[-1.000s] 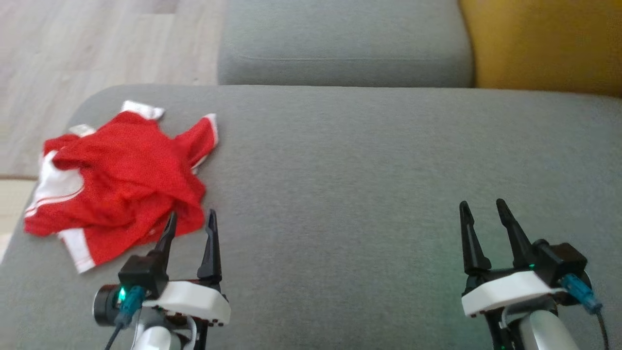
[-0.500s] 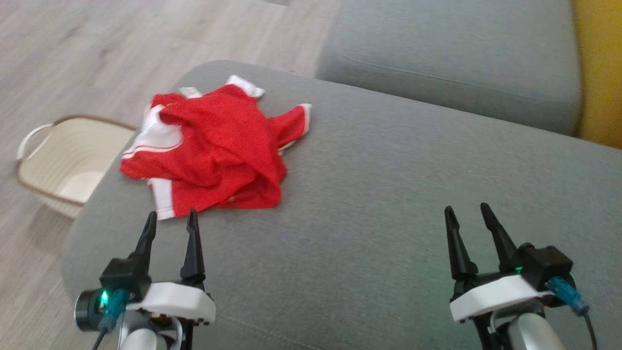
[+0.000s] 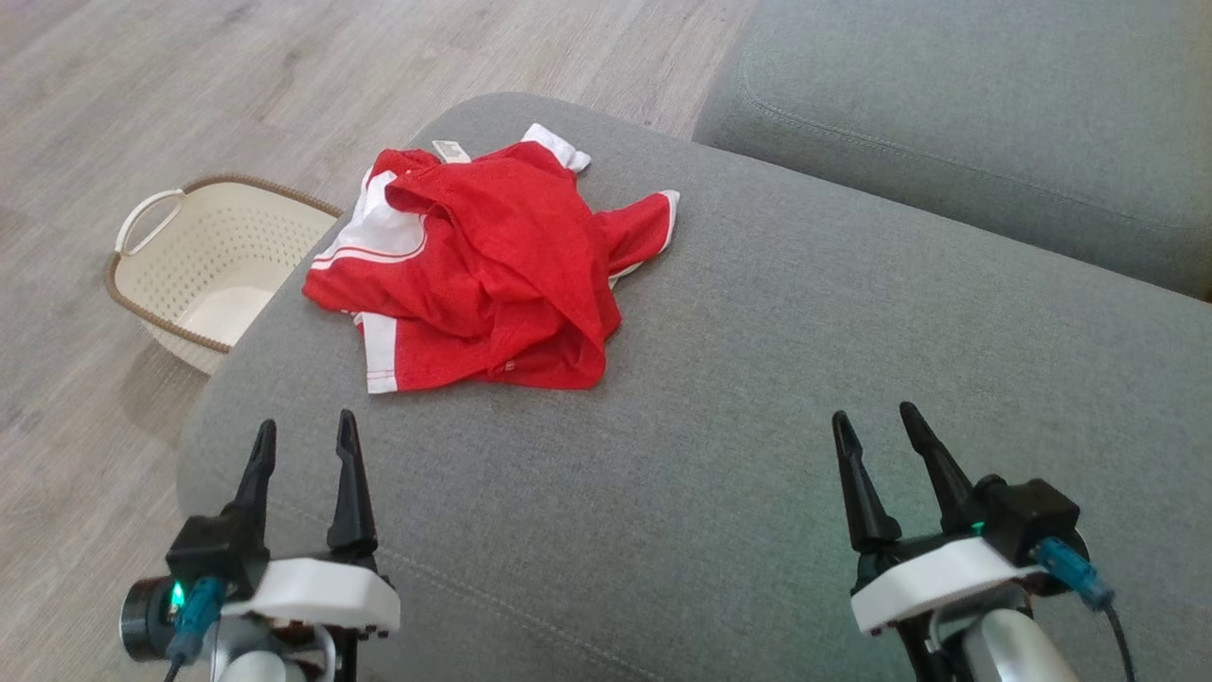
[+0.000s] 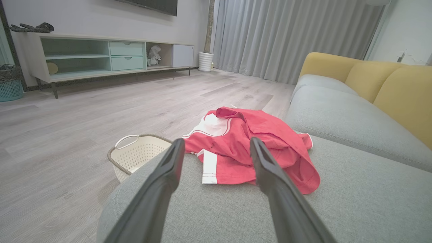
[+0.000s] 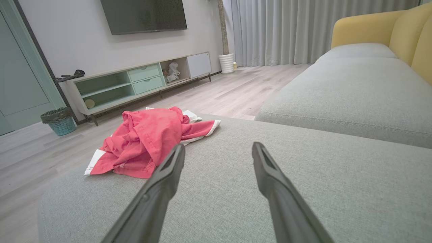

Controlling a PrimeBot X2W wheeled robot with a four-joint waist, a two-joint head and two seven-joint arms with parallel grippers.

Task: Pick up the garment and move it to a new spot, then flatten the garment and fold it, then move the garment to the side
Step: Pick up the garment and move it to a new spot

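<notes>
A grey sofa seat (image 3: pixel 757 398) spanned the middle and right of the head view. The crumpled red-and-white garment (image 3: pixel 492 275) lay on it, upper centre-left. A cream basket (image 3: pixel 227 246) stood on the floor at mid-left. The left gripper (image 3: pixel 305 423), lower left, and the right gripper (image 3: pixel 873 414), lower right, had fingers spread, holding nothing.

The left gripper (image 3: pixel 305 431) has matt dark fingers (image 3: pixel 351 478). Ahead of it, the red jersey (image 3: pixel 492 275) is fine-meshed cloth with smooth white trim, lying on the sofa seat (image 3: pixel 757 407) of coarse, matt grey weave. Left of that claw, a perforated cream plastic basket (image 3: pixel 218 248) (braided brown rim) stands on the matt wood-grain floor (image 3: pixel 284 85).
</notes>
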